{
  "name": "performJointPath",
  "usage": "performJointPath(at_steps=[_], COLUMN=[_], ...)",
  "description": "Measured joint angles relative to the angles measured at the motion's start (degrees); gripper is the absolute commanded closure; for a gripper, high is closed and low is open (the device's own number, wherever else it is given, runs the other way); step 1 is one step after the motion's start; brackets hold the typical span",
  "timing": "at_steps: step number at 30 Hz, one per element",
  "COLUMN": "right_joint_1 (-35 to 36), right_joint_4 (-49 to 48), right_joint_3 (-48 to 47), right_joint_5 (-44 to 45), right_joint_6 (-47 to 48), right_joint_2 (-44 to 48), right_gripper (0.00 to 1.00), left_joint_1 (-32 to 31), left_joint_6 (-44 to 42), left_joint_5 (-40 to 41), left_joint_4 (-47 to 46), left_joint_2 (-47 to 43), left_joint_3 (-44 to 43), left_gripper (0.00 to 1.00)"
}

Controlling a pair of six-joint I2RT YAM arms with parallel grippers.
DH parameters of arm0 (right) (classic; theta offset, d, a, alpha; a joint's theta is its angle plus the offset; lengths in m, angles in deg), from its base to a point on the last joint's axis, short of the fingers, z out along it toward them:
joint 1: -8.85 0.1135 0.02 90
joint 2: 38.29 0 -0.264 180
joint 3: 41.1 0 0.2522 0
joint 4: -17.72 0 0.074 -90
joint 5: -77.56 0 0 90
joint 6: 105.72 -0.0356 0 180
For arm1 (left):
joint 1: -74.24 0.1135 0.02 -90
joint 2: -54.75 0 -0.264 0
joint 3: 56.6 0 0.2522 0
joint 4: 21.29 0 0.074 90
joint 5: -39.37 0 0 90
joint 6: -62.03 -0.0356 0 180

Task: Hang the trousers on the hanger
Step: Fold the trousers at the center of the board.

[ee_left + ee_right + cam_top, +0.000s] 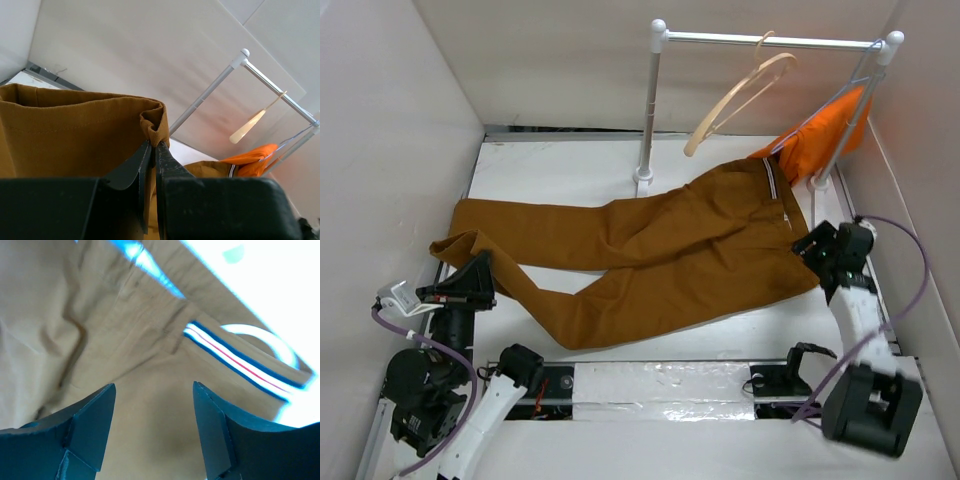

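Observation:
The rust-brown trousers [650, 250] lie spread across the table, legs to the left, striped waistband [772, 180] at the back right. My left gripper [470, 275] is shut on a leg hem [154, 125] of the trousers, pinching a fold between its fingers. My right gripper [810, 245] is open, its fingers just above the trousers' seat near the waistband [235, 357], holding nothing. The pale wooden hanger [740, 95] hangs by its hook from the white rail [770, 40]; it also shows in the left wrist view [250, 127].
A bright orange garment [825, 130] hangs on a thin wire hanger at the rail's right end. The rail's white posts [648, 110] stand at the back. White walls enclose the table on the left, back and right.

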Motion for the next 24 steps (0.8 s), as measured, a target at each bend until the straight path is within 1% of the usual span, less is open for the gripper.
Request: performJointPath(at_steps=[4, 5, 7, 10, 14, 17, 19, 20, 22, 23, 24], right_joint_1=[-4.20, -5.57, -8.31, -10.01, -10.40, -10.88, -10.88, -10.88, -10.88, -10.88, -10.88], right_joint_4=[5.25, 6.75, 8.94, 10.03, 9.57, 6.93, 4.76, 3.17, 0.87, 0.15, -0.11], right_joint_3=[7.15, 8.61, 10.08, 10.27, 10.27, 10.27, 9.66, 9.38, 8.85, 8.85, 8.85], right_joint_5=[6.84, 7.85, 8.55, 9.25, 8.57, 7.10, 6.14, 5.46, 4.48, 3.89, 3.56], right_joint_6=[-2.97, -3.50, -4.15, -4.46, -3.76, -3.13, -3.06, -3.04, -3.37, -3.61, -4.02], right_joint_2=[18.34, 21.35, 23.21, 19.50, 9.88, 4.57, 1.70, 0.24, -1.90, -2.60, -3.10], right_gripper=[0.32, 0.32, 0.32, 0.32, 0.33, 0.34, 0.37, 0.39, 0.56, 0.66, 0.84], left_joint_1=[-0.46, -0.72, -1.36, -2.21, -2.71, -2.71, -2.71, -2.71, -2.71, -2.71, -2.71], left_joint_6=[-0.02, -0.02, 0.00, -0.02, -0.02, -0.02, -0.02, -0.02, -0.02, -0.02, -0.02], left_joint_5=[0.07, 0.13, 0.31, 0.70, 1.09, 1.22, 1.31, 1.33, 1.36, 1.36, 1.38], left_joint_4=[0.00, 0.04, 0.07, 0.09, 0.13, 0.28, 0.42, 0.46, 0.50, 0.50, 0.50], left_joint_2=[0.00, 0.00, 0.00, 0.00, 0.00, 0.00, 0.00, 0.00, 0.00, 0.00, 0.00], left_joint_3=[0.20, 0.24, 0.33, 0.33, 0.33, 0.33, 0.33, 0.33, 0.33, 0.33, 0.33], left_gripper=[1.00, 1.00, 1.00, 1.00, 1.00, 1.00, 1.00, 1.00, 1.00, 1.00, 1.00])
